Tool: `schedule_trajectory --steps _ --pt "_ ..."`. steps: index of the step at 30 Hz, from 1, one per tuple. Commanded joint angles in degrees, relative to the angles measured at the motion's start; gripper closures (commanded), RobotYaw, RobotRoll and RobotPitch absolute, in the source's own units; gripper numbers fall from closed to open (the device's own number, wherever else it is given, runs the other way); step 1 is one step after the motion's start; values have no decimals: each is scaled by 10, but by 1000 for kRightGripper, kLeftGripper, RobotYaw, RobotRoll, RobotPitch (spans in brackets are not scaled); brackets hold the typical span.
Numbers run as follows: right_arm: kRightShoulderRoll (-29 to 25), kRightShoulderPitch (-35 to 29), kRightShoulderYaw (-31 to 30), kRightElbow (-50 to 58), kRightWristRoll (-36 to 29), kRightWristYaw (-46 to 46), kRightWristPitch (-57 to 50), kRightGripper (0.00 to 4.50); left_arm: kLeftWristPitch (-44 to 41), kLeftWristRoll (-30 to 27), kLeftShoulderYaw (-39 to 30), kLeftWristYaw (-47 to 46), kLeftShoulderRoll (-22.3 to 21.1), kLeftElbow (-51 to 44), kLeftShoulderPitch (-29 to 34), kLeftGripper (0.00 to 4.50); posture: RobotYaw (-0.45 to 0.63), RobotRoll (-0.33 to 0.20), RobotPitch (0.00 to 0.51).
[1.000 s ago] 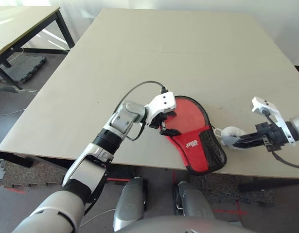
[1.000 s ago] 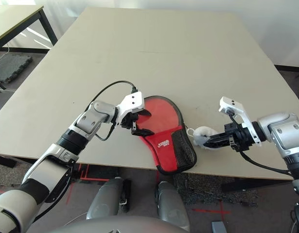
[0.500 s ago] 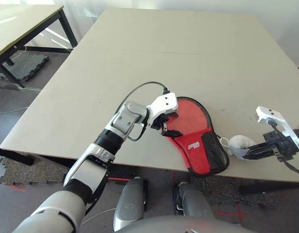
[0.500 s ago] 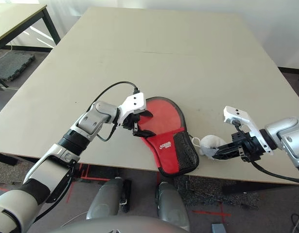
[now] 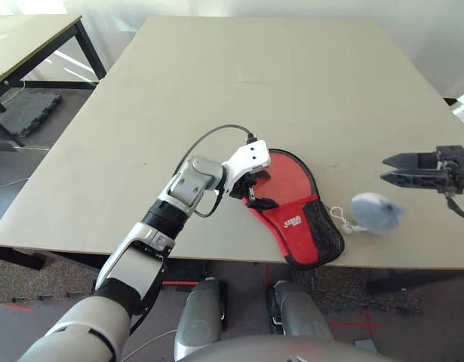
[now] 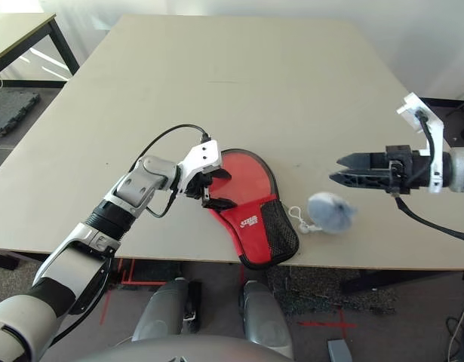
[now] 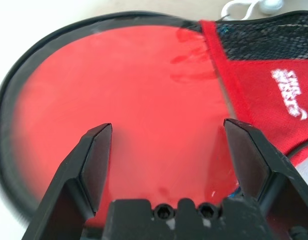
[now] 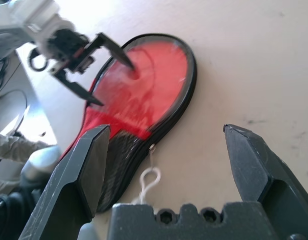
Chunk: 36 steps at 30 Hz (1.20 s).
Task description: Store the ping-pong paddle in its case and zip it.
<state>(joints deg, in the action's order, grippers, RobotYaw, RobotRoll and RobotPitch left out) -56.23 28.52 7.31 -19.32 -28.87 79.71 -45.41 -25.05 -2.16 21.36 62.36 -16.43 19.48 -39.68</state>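
The red case (image 5: 290,188) lies flat near the table's front edge, with a black zipper rim, a white logo (image 7: 289,95) and a black mesh pocket (image 5: 324,230). The paddle's red face shows through the case's clear window; no handle shows. My left gripper (image 5: 254,193) is open at the case's left edge, its fingers (image 7: 96,160) spread over the round red part. My right gripper (image 6: 336,168) hangs open and holds nothing, to the right of the case and above the table. Between them is a blurred pale grey lump (image 5: 375,213), joined to the case by a white cord (image 5: 339,219).
The case's narrow end reaches the front edge of the table (image 5: 216,90). A second table (image 5: 28,34) stands at the far left, with a dark floor mat (image 5: 20,102) under it. Bare tabletop stretches behind the case.
My right gripper has opened, let go of the pale lump and drawn back to the right and upward. The lump now shows blurred near the front edge. The left gripper stays on the case.
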Motion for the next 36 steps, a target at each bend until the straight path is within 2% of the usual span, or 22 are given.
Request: schedule_trajectory --steps 1,3,6,8,11,14,18,21,24,28,36 --pt "23 15 19 -12 -8 -27 13 11 -76 -52 -47 -10 -6 -71 15 0 33 0 91" --pt "63 42 43 -56 13 -100 80 11 -110 -83 -102 -42 -8 -108 20 0 35 0 92" --pt "105 66 59 -113 55 -202 181 11 -96 -74 -158 -124 -11 -103 23 0 47 0 97" --pt "125 72 64 -147 60 -218 213 11 -45 -53 -187 -196 -7 -68 30 0 45 0 99" --pt "153 90 71 -217 88 -292 286 11 32 -36 -245 -324 14 -19 41 0 49 0 101" --pt "176 112 83 -285 118 -397 365 11 112 -31 -285 -411 32 9 53 0 52 0 101" --pt "200 136 106 -381 155 -591 480 11 213 -16 -325 -525 49 42 78 0 59 0 98" --pt "215 144 125 -425 162 -691 536 11 257 -11 -351 -595 53 79 95 0 51 0 96" --pt "224 148 136 -449 163 -743 555 11 286 -15 -366 -624 43 120 102 0 52 0 96" --pt "225 150 151 -474 164 -811 571 11 308 -27 -370 -620 37 161 104 0 55 0 100" --pt "245 157 160 -472 147 -787 562 11 316 -2 -355 -667 37 157 105 0 39 0 106"
